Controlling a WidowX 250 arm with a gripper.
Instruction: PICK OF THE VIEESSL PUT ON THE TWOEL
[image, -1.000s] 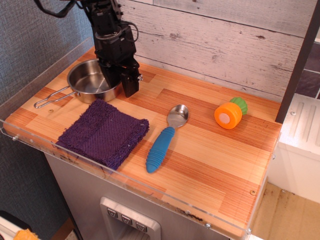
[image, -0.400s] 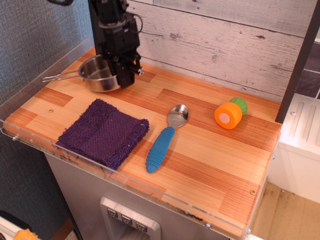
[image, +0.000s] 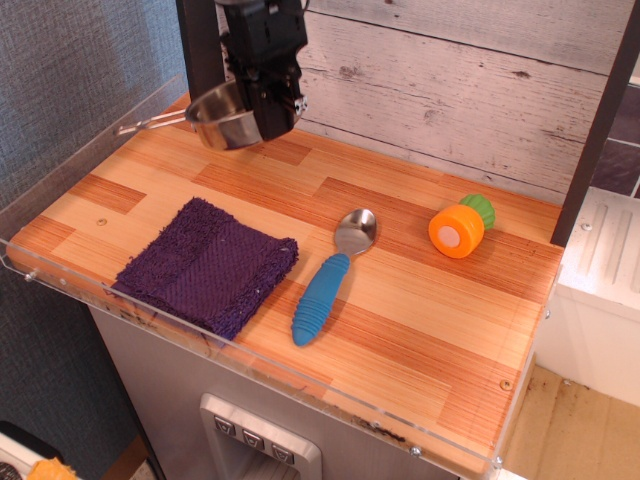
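- At the far left of the tabletop (image: 420, 330), a clear plastic guard (image: 60, 170) runs along the edge, beside a grey-blue textured wall.
- Just right of that, near the front-left corner, the dark purple towel (image: 205, 264) lies flat on the wood, folded square, with its nubby weave facing up. Nothing rests on it.
- Above the back-left part of the tabletop, the small shiny steel pan (image: 225, 116) hangs in the air, clear of the wood and tilted. Its thin wire handle (image: 150, 124) sticks out to the left.
- The pan sits higher in the view than the towel and toward the back wall, well apart from the cloth.
- On the pan's right side, the black end effector (image: 270, 105) comes down from the top of the view and is clamped on the pan's rim, carrying it. The fingertips themselves are hard to make out against the dark body.
- Toward the middle of the tabletop, a spoon (image: 332, 276) with a steel bowl and a blue ribbed handle lies flat. Its bowl points toward the back wall and its handle toward the front edge, just beside the towel's right corner but not touching it.
- Further right, an orange and green toy (image: 461, 227) shaped like a carrot stub lies on its side, apart from the spoon.
- Behind everything, a whitewashed plank wall (image: 450, 90) spans the back.
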